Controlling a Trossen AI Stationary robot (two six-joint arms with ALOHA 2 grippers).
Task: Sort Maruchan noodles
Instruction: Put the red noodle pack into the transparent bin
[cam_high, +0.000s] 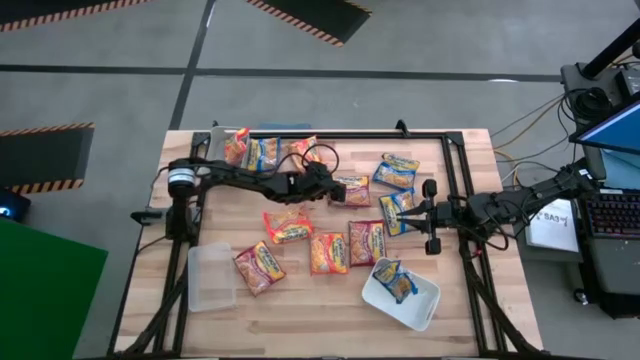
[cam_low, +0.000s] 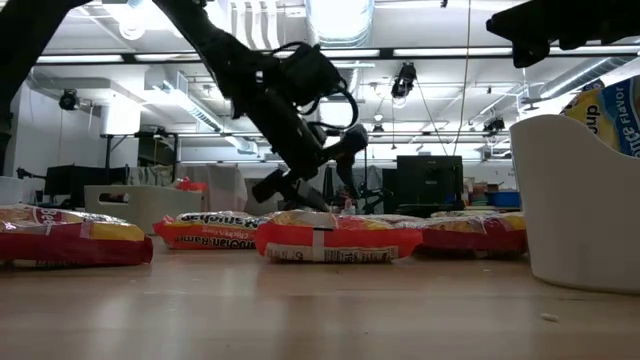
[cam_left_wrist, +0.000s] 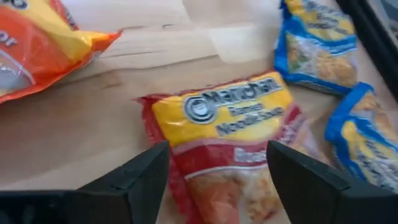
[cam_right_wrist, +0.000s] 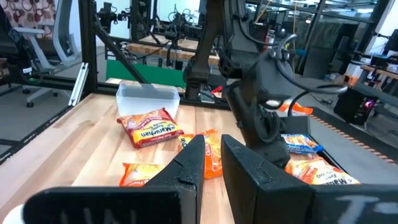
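Note:
Several Maruchan packets, orange, red and blue, lie flat and scattered on the wooden table (cam_high: 300, 310). My left gripper (cam_high: 335, 186) (cam_left_wrist: 217, 171) is open and hovers just above a red packet (cam_high: 353, 190) (cam_left_wrist: 227, 127), one finger on either side of it, touching nothing. The low view shows its fingertips (cam_low: 272, 190) above the packets. My right gripper (cam_high: 430, 215) (cam_right_wrist: 211, 155) is shut and empty, held above the table's right side beside a blue packet (cam_high: 397, 211). Another blue packet (cam_high: 393, 279) lies in the white tub (cam_high: 425, 305).
An empty clear tub (cam_high: 210, 277) stands near the table's near left corner. Three packets are bunched at the far edge (cam_high: 262, 151). A black frame (cam_high: 455, 180) borders the table's far and right sides. Bare wood runs along the near edge.

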